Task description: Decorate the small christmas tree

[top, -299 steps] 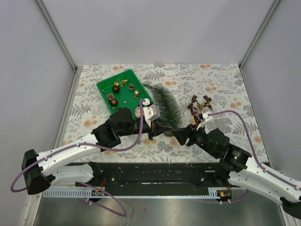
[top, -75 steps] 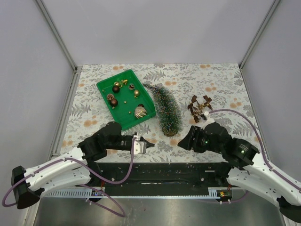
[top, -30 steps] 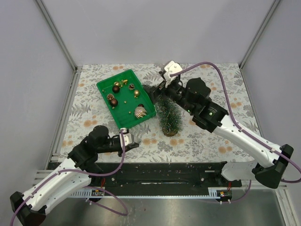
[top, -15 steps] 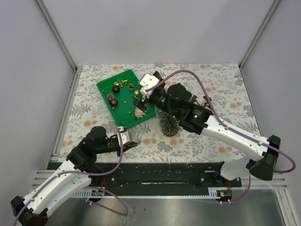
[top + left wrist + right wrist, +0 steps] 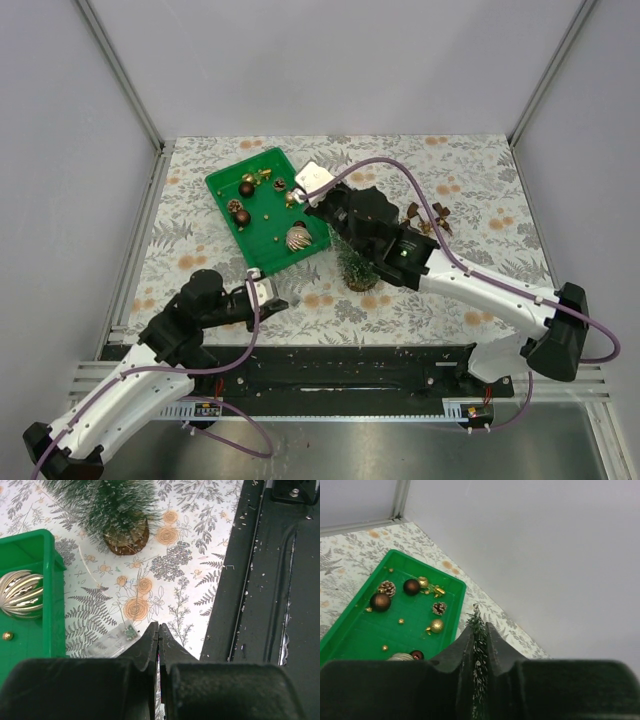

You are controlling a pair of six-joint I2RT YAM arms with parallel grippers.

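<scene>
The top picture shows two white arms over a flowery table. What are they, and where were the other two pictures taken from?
They are two robot arms bolted to the table's near edge. The top view looks down from above, and the other two come from a camera on each wrist. On the flowered table stand a green tray of small baubles and the small christmas tree. The right gripper is pinched on the tree's tip. The left gripper is shut and empty, low over the table near the tray's corner.
</scene>
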